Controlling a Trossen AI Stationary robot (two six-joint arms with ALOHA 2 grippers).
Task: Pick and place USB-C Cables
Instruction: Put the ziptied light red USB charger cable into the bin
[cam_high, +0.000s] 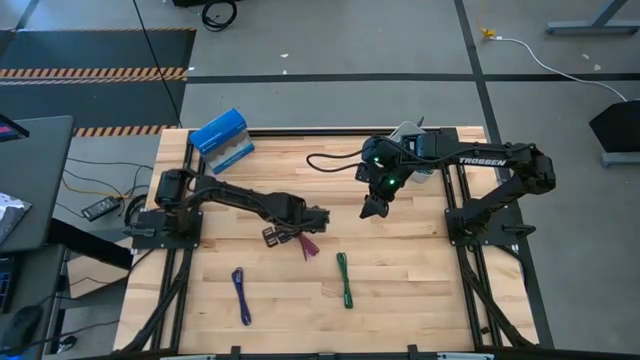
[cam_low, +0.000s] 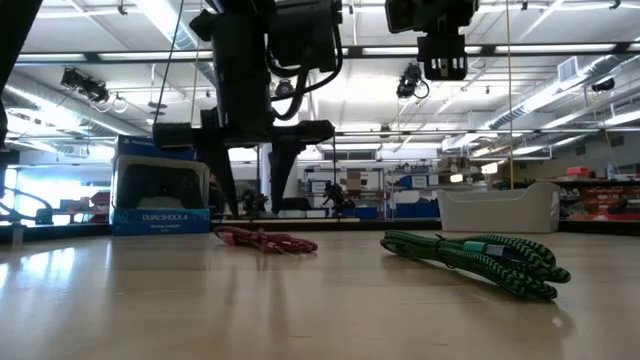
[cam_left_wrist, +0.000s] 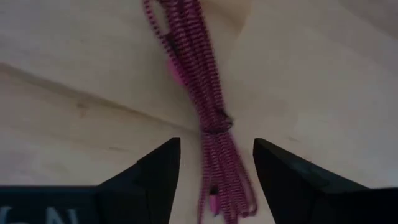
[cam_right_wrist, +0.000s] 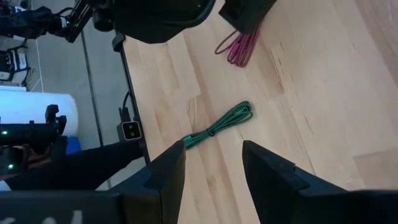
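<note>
Behind, blue box (cam_low: 160, 200) reads DUALSHOCK 4; left gripper (cam_left_wrist: 214, 180) fingers straddle maroon cable (cam_left_wrist: 199, 81), parted.

Looking past the right gripper (cam_right_wrist: 211, 163) — two dark fingers (cam_right_wrist: 166, 177) spread apart, nothing between them. Beyond the gap, a green cable (cam_right_wrist: 219, 125) lying on the wooden table (cam_right_wrist: 311, 93), stretched out with a loop at one end. Farther off, a maroon cable (cam_right_wrist: 239, 46) — partly under the left gripper (cam_right_wrist: 245, 14), touching the wood. Past the table edge, grey floor (cam_right_wrist: 99, 81) and a black frame.
</note>
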